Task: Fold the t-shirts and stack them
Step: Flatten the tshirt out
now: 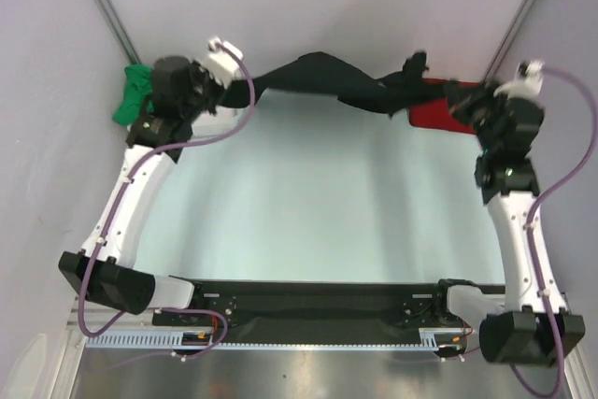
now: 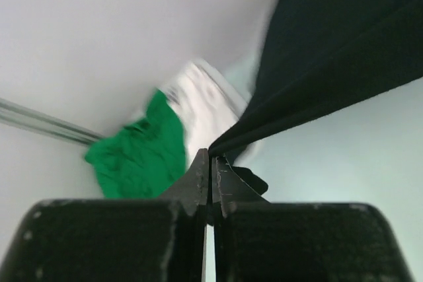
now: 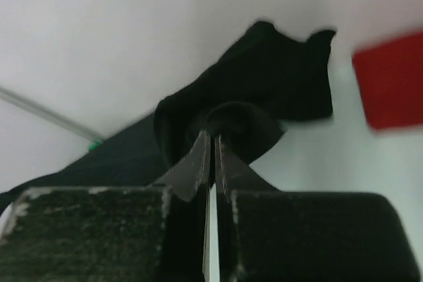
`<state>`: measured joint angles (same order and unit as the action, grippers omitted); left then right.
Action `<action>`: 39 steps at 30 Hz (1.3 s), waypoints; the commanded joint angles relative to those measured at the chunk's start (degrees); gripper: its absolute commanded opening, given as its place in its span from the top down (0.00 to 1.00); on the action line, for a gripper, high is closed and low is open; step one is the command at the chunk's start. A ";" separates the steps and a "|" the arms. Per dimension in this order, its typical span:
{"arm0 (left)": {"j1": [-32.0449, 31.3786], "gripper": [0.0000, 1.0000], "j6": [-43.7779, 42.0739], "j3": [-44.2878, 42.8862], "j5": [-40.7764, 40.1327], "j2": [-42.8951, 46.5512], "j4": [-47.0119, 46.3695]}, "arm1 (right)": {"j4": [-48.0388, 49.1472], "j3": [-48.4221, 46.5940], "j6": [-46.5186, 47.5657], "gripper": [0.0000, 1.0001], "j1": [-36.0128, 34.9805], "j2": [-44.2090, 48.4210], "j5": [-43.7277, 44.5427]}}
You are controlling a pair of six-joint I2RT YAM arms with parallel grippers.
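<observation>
text: none legible — labels: 0 — all 3 views

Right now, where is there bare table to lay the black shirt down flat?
Bare: mid table, bordered by the stretched black t-shirt far, the left arm and right arm at the sides, the base rail near. Crowded: far corners, green t-shirt left, red t-shirt right, where the left end effector and right end effector grip the black cloth.
</observation>
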<state>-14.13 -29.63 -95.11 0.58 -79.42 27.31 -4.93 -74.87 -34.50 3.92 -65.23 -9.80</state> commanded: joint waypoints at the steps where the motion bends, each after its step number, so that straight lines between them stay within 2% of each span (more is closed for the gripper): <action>1: 1.47 1.00 -5.25 13.77 2.66 3.21 -4.97 | 2.64 20.03 -4.06 1.00 -0.57 8.77 4.53; 2: 1.47 1.00 -6.22 20.77 3.37 4.09 -5.59 | 2.73 24.81 -5.04 1.00 -1.11 10.81 5.05; 5: 1.39 1.00 -9.22 32.21 5.31 5.32 -7.88 | 2.29 38.42 -8.29 1.00 -4.44 15.92 6.98; 10: 1.21 1.00 -12.47 44.21 6.19 3.40 -11.66 | -1.03 49.90 -10.93 1.00 -9.63 17.51 11.38; 12: 1.21 1.00 -13.70 48.16 6.19 2.95 -12.63 | -2.71 52.62 -12.33 0.96 -10.51 17.59 10.60; 13: 1.21 1.00 -14.05 49.31 6.19 2.87 -12.81 | -4.54 53.24 -12.95 0.92 -10.78 17.77 10.33; 14: 1.21 1.00 -14.84 51.32 6.28 3.04 -12.81 | -5.35 53.95 -13.48 0.77 -11.91 18.47 10.33; 16: 1.21 1.00 -15.63 53.00 6.36 3.48 -12.81 | -8.67 55.01 -15.33 0.61 -13.15 19.61 10.33; 18: 1.21 0.99 -16.60 54.68 6.54 4.36 -12.55 | -12.19 54.40 -16.12 0.52 -14.03 22.59 10.85; 19: 1.21 0.99 -16.86 55.12 6.45 4.62 -12.54 | -16.13 52.48 -15.51 0.43 -14.12 23.82 11.73; 21: 1.21 0.98 -17.39 55.91 5.75 5.41 -12.72 | -19.14 50.27 -13.32 0.37 -14.03 27.33 16.11; 23: 1.21 0.95 -18.18 56.61 4.18 5.94 -13.16 | -17.49 47.98 -8.23 0.37 -14.12 27.88 16.84; 26: 1.30 0.95 -18.80 57.14 2.07 5.77 -15.17 | -13.88 43.95 0.12 0.40 -14.38 20.61 12.36; 27: 1.30 0.95 -18.80 57.14 1.71 5.50 -15.36 | -14.66 42.28 1.53 0.39 -14.56 13.19 11.83; 28: 1.47 0.95 -18.71 57.14 1.36 5.33 -15.44 | -15.54 38.09 3.80 0.37 -14.65 9.55 10.35; 31: 1.47 0.94 -18.28 57.32 0.91 4.45 -15.80 | -15.99 33.66 6.19 0.30 -14.56 -2.39 5.26; 35: 1.47 0.92 -18.10 58.11 0.74 4.88 -16.06 | -11.87 31.02 5.68 0.22 -14.12 -10.70 3.03; 39: 1.47 0.92 -17.92 58.63 1.44 6.46 -16.15 | -5.98 31.98 5.23 0.26 -11.14 -13.95 5.76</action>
<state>-13.34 -46.65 -37.17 2.28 -75.22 12.53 -17.34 -41.82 -30.59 -9.19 -78.37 -4.58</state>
